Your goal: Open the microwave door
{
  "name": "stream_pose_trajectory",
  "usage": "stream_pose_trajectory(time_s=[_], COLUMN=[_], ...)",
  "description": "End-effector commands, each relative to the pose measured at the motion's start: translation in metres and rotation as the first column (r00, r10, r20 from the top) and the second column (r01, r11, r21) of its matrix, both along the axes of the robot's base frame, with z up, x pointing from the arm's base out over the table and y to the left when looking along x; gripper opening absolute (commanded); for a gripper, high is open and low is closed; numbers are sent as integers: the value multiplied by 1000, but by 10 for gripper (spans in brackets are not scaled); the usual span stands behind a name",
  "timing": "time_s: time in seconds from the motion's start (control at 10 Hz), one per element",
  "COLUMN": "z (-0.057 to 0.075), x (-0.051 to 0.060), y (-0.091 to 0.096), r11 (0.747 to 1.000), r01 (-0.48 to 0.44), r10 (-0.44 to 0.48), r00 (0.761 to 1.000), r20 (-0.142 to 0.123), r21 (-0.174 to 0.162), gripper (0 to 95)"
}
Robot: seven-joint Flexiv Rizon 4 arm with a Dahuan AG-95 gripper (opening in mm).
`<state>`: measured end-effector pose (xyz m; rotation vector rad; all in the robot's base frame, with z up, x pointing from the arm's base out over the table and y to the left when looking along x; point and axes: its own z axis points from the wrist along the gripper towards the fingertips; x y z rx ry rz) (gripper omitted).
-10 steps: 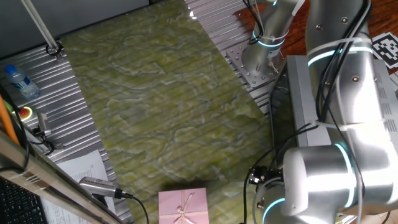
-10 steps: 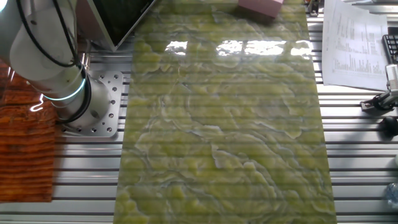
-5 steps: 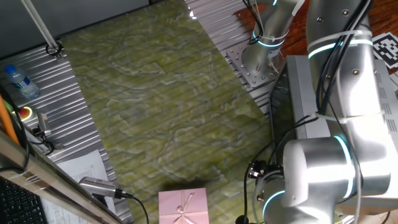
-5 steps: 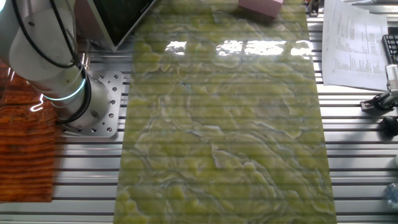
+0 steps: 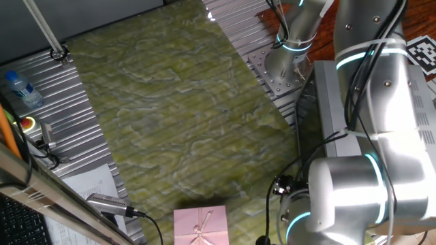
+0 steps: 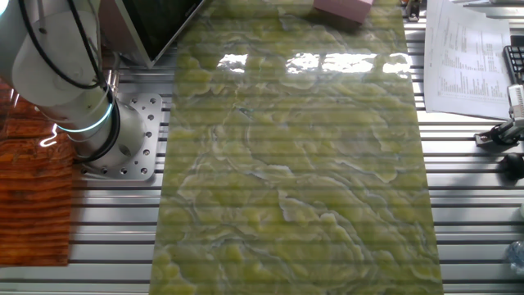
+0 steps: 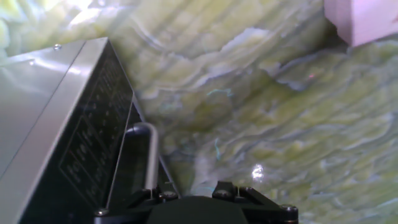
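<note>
Apparently the gripper [image 7: 205, 208] hangs by the microwave door [image 7: 93, 149] handle [image 7: 149, 155]; jaws unseen.

Pink gift box [image 5: 200, 227] at one end of the green marbled surface [image 5: 170, 116], with water bottle [image 5: 19, 89], red button [image 5: 28, 123], printed papers [image 6: 463, 59] and orange wood-grain board [image 6: 33, 197] off the mat's edges.

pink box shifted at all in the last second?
No. In one fixed view the pink box sits at the same spot on the green mat, by the bottom edge, while only the arm moves.
</note>
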<state>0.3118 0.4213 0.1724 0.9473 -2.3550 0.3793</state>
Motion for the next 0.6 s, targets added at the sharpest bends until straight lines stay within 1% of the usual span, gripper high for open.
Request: stream_pose_trajectory(time_s=[0.1, 0.3, 0.4, 0.5, 0.6], z=[3, 4, 4, 3, 2], x=[-1, -1, -2, -2, -1], y=[-6, -7, -8, -10, -11], r11=[998, 997, 994, 992, 992], r01=[50, 70, 95, 108, 109], r10=[-49, -68, -91, -103, -104], r00=[998, 996, 994, 991, 991], r20=[33, 50, 67, 82, 82], r21=[-28, -41, -55, -61, -66], gripper=[380, 380, 380, 380, 380])
